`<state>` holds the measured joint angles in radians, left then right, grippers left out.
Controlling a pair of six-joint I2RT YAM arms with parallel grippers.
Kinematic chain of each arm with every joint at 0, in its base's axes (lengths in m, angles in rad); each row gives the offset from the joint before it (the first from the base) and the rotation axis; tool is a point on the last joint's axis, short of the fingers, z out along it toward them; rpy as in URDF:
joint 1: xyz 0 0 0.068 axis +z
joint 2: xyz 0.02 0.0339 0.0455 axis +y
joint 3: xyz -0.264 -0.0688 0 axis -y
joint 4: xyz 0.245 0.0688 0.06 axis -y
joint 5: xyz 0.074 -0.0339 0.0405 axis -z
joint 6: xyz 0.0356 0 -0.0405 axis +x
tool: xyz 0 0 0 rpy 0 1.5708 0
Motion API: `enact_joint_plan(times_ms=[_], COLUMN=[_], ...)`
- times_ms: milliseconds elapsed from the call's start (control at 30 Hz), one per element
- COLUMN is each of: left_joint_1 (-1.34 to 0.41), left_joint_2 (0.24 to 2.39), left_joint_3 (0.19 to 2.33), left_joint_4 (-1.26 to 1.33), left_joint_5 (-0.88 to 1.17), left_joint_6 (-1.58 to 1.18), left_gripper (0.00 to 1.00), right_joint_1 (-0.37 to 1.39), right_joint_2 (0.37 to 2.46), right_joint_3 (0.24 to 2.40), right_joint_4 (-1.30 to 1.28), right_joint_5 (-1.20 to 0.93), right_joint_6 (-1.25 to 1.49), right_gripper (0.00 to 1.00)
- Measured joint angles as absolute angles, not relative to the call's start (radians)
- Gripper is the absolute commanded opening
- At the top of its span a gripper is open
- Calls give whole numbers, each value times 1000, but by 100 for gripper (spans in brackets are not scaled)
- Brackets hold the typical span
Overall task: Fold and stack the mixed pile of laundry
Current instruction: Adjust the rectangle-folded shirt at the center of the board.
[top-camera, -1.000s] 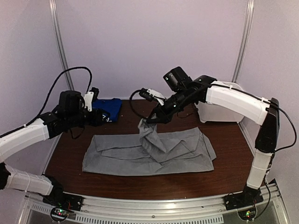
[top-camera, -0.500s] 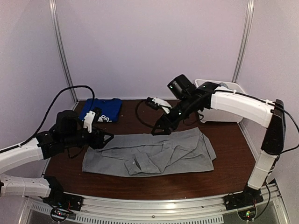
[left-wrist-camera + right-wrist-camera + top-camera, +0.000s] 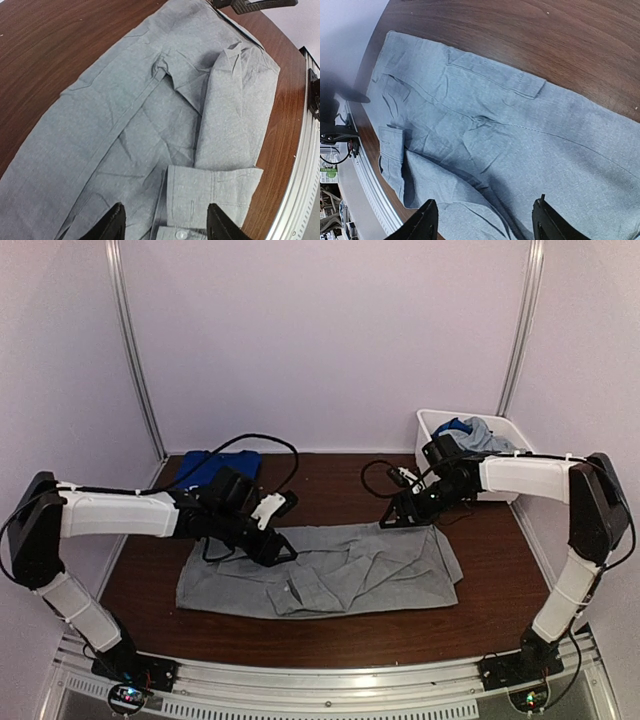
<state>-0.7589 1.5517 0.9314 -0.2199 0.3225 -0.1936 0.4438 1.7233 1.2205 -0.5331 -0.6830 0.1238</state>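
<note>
A light-grey shirt [image 3: 380, 570] of the laundry pile lies spread flat across the middle of the table, one sleeve folded over its front. My left gripper [image 3: 283, 552] hovers low over its left-centre, open. In the left wrist view the left gripper [image 3: 165, 227] straddles the buttoned cuff [image 3: 215, 187] of the shirt [image 3: 150, 115] without gripping it. My right gripper [image 3: 392, 522] is open at the shirt's back edge. In the right wrist view the right gripper [image 3: 482, 225] stands open just above the shirt [image 3: 520, 145]. A royal-blue garment [image 3: 212, 468] lies at the back left.
A white plastic bin [image 3: 430, 422] stands at the back right, with blue and grey clothes [image 3: 472, 432] inside. Bare brown table [image 3: 330, 485] lies behind the shirt. The metal rail [image 3: 330, 680] runs along the near edge. A black cable loops over the left arm.
The right gripper let go of the lifted grey sleeve, which dropped onto the shirt, then moved right and down. The left arm swung from the blue garment to over the shirt.
</note>
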Motion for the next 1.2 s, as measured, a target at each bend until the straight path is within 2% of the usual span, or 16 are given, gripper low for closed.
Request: enact_joint_plan(times_ms=[333, 400, 600, 733, 1000, 1200], left_joint_1=[-805, -810, -815, -824, -827, -817], left_joint_2=[1838, 1866, 1881, 1838, 1588, 1418], left_joint_3=[1079, 1087, 1087, 1061, 994, 906], left_joint_4=[-245, -249, -260, -258, -253, -232], left_joint_5=[453, 463, 495, 505, 491, 376], left_joint_6=[-96, -82, -53, -60, -104, -192], left_gripper=[58, 55, 15, 0, 0, 0], right_joint_1=[364, 348, 324, 322, 322, 322], right_joint_2=[1722, 1715, 1702, 1702, 1702, 1702], right_joint_3=[1140, 1131, 1119, 1107, 1103, 1103], right_joint_4=[-472, -471, -463, -459, -455, -451], right_joint_5=[-719, -723, -729, -733, -734, -740], right_joint_6=[162, 162, 161, 161, 161, 160], right_gripper=[64, 64, 64, 64, 64, 68])
